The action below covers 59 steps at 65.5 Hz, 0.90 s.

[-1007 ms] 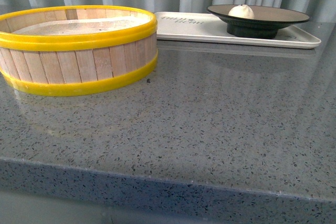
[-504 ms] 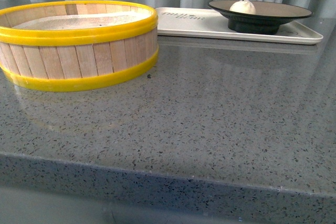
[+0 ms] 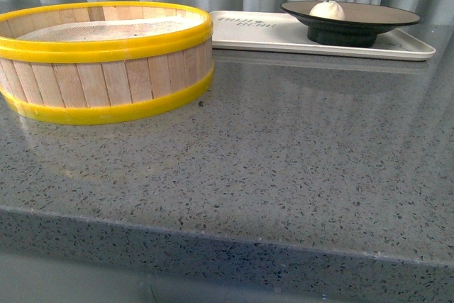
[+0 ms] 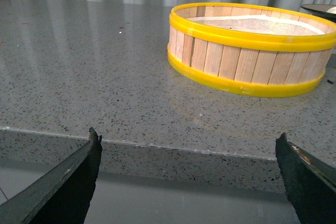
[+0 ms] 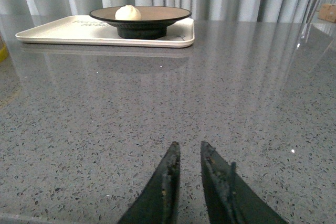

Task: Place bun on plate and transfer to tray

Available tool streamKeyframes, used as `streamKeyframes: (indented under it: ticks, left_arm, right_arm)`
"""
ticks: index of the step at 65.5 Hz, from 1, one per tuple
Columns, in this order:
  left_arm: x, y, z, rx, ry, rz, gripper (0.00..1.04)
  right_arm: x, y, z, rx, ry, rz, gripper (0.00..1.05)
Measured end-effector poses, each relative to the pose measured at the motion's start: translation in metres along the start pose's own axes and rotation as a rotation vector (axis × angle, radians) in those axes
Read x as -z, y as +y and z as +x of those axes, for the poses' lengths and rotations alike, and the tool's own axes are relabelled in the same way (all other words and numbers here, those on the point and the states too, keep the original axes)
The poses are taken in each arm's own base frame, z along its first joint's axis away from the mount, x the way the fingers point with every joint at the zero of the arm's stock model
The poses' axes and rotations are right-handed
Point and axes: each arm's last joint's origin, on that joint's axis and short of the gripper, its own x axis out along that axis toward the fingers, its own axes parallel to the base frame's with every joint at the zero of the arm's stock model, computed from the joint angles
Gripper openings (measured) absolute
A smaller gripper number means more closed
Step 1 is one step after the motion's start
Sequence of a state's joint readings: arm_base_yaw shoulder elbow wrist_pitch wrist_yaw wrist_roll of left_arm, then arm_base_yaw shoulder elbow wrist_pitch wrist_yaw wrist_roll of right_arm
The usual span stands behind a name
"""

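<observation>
The white bun (image 3: 327,10) sits on the black-rimmed brown plate (image 3: 383,16), which stands on the off-white tray (image 3: 269,33) at the back right of the counter. In the right wrist view the bun (image 5: 128,12) lies on the plate (image 5: 163,14) on the tray (image 5: 63,31), far from my right gripper (image 5: 189,146), which is slightly open and empty low over the counter. My left gripper (image 4: 189,137) is open and empty, at the counter's front edge. Neither gripper shows in the front view.
A yellow-rimmed wooden steamer basket (image 3: 106,69) stands at the back left of the grey speckled counter (image 3: 284,154); it also shows in the left wrist view (image 4: 247,51). Grey curtains hang behind. The counter's front edge (image 3: 213,239) runs across the front view.
The front view has shifted slightly over the last second, so the basket and tray sit a little higher in frame. The bun, plate and tray keep their places relative to each other.
</observation>
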State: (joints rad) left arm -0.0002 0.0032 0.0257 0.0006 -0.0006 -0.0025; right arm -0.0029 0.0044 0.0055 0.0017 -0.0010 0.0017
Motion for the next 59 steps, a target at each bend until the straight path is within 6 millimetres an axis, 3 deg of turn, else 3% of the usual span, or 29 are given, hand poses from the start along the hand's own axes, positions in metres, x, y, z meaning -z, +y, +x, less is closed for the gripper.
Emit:
streamKeyframes:
  ticks: [6, 11, 26, 59]
  left_arm:
    - [0.0, 0.0, 0.0, 0.0, 0.0, 0.0, 0.98]
    - [0.0, 0.0, 0.0, 0.0, 0.0, 0.0, 0.98]
    - [0.0, 0.0, 0.0, 0.0, 0.0, 0.0, 0.98]
    - [0.0, 0.0, 0.0, 0.0, 0.0, 0.0, 0.98]
  right_arm:
    - [0.0, 0.0, 0.0, 0.0, 0.0, 0.0, 0.42]
    - [0.0, 0.0, 0.0, 0.0, 0.0, 0.0, 0.61]
    - [0.0, 0.0, 0.0, 0.0, 0.0, 0.001, 0.98]
    - [0.0, 0.0, 0.0, 0.0, 0.0, 0.0, 0.96]
